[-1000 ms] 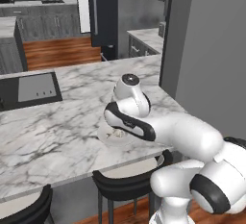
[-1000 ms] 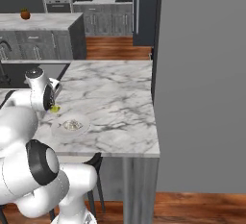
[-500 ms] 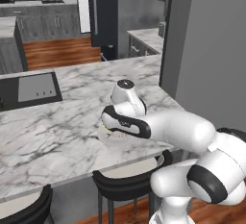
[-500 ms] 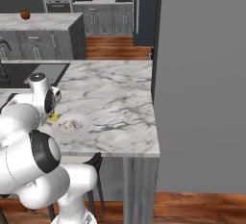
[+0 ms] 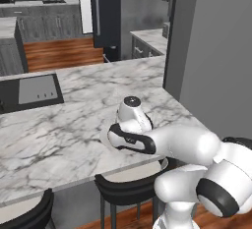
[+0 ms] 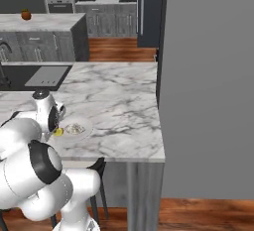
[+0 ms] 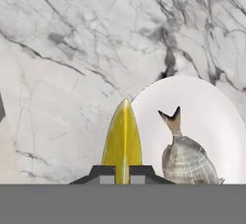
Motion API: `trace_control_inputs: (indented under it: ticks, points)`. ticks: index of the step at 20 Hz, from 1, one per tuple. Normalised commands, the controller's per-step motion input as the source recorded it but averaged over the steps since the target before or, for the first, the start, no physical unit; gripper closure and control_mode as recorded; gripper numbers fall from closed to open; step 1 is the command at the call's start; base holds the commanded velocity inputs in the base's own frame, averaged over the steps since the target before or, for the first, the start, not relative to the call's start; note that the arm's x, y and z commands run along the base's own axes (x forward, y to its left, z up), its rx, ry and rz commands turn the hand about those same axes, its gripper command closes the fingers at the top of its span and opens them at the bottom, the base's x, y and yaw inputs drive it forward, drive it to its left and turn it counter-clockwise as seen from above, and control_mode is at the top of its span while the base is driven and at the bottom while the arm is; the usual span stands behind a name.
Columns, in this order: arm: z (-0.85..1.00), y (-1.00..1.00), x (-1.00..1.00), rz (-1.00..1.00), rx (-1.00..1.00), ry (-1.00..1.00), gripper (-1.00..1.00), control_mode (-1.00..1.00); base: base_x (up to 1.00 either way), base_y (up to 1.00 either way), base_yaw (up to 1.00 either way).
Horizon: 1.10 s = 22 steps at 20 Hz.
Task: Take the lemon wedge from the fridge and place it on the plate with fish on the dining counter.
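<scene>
Two dark tips of my claw (image 7: pixel 122 174) are clenched on the lemon wedge (image 7: pixel 123 141), which stands up between them in the hand view, its yellow point reaching past the tips. Just to the right of it in that view lies the plate (image 7: pixel 206 107), round and whitish, with the fish (image 7: pixel 187 160) on it, tail fin pointing away from me and its grey scaled body running off the lower edge. The wedge overlaps the plate's near rim in this view; whether it hangs over the plate or just beside it I cannot tell. Beneath both is the white marble tabletop (image 7: pixel 62 50) with its grey veins. From the right base view, the lemon wedge (image 6: pixel 58 132) shows as a small yellow spot at the end of my arm, right next to the plate (image 6: pixel 85 129), which sits on the tabletop (image 6: pixel 124 96) near its front edge, the fish (image 6: pixel 75 128) a small greyish shape on it. In the left base view, my white forearm lies low across the tabletop (image 5: pixel 74 120) and covers most of the plate (image 5: pixel 104 136), of which a pale sliver shows at the left of my wrist. Black stools (image 5: pixel 123 184) stand under the front edge. Further back, the black fridge (image 6: pixel 148 9) stands tall against the wall, a door open.
</scene>
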Motion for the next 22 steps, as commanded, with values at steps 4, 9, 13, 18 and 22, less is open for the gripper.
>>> trace_control_inputs:
  ticks: [4, 9, 13, 18, 22]
  points:
    - [-0.28, -0.24, 0.76, 0.0, 0.0, 0.0, 1.0, -1.0, 0.0, 0.0, 0.0]
    - [-0.09, 0.11, 0.61, 0.0, 0.0, 0.0, 1.0, -1.0, 0.0, 0.0, 0.0]
    - [-0.09, 0.14, 0.1, 0.0, 0.0, 0.0, 1.0, -1.0, 0.0, 0.0, 0.0]
    - [-0.09, 0.05, 0.0, 0.0, 0.0, 0.02, -1.0, -1.0, 0.0, 0.0, 0.0]
    - [0.0, 0.0, 0.0, 0.0, 0.0, 0.0, -1.0, -1.0, 0.0, 0.0, 0.0]
